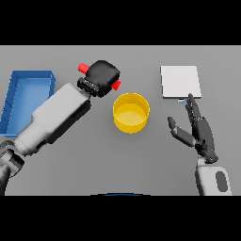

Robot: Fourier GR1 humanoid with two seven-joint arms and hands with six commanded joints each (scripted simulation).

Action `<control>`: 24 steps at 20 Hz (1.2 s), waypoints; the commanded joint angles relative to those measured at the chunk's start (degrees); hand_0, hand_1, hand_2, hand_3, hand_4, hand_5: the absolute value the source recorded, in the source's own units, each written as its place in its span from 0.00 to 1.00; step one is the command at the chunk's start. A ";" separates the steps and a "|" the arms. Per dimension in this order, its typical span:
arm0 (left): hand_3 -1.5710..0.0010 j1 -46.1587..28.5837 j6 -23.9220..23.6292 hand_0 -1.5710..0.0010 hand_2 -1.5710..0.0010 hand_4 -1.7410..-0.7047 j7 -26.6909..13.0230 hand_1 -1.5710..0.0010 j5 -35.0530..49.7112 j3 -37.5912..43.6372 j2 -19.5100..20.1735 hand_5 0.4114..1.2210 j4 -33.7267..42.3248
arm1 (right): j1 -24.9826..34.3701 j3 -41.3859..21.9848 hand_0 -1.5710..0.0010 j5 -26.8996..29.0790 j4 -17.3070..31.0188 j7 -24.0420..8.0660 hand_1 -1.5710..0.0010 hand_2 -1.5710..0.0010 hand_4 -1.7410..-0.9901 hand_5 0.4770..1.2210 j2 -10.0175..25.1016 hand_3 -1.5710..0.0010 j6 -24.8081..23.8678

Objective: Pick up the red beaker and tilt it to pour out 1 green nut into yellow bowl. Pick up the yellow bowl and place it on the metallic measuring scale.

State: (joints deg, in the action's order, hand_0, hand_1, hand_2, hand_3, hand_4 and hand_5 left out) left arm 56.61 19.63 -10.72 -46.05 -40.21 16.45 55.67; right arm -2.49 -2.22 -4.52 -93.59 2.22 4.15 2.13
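Head view, grey table, blue tray

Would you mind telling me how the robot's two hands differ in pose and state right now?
The left hand is curled round the red beaker, while the right hand holds nothing, its fingers straight and spread. The left hand is raised just up and left of the yellow bowl; the right hand sits to the bowl's right, fingertips near the lower edge of the metallic measuring scale. Both hands are dark, on white and grey arms.
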 commanded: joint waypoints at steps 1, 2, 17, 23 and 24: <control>0.16 1.47 1.30 0.00 0.00 0.05 0.06 0.00 -1.11 -1.65 0.02 0.99 -1.22 | 0.39 -0.02 1.00 -0.07 -0.31 -0.65 1.00 1.00 0.60 0.21 -0.04 1.00 -0.22; 0.17 2.75 2.20 0.00 0.00 0.05 -0.11 0.00 -1.94 -3.18 -0.23 1.00 -1.81 | 0.94 0.38 1.00 0.33 -0.24 -1.10 1.00 1.00 0.59 0.20 0.16 1.00 -0.21; 0.02 15.07 5.44 0.00 0.00 0.00 5.17 0.00 -11.92 -23.64 -3.06 1.00 -8.66 | -0.43 0.49 1.00 0.08 -0.10 0.14 1.00 1.00 0.61 0.17 0.77 1.00 0.28; 0.00 18.51 7.73 0.00 0.00 0.00 7.88 0.00 -13.07 -29.81 -4.55 1.00 -10.36 | -0.54 0.15 1.00 -1.22 -0.18 0.28 1.00 1.00 0.61 0.17 0.55 1.00 -0.76; 0.00 19.30 7.80 0.00 0.00 0.00 8.16 0.00 -13.19 -30.58 -5.30 1.00 -11.39 | -0.30 0.31 1.00 -1.33 0.23 0.50 1.00 1.00 0.61 0.17 0.95 1.00 -0.58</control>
State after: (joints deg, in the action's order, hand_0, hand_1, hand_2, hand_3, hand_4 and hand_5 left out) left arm 75.92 27.46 -2.60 -59.12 -70.78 11.13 44.30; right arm -2.79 -1.90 -5.85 -93.36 2.65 5.11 1.53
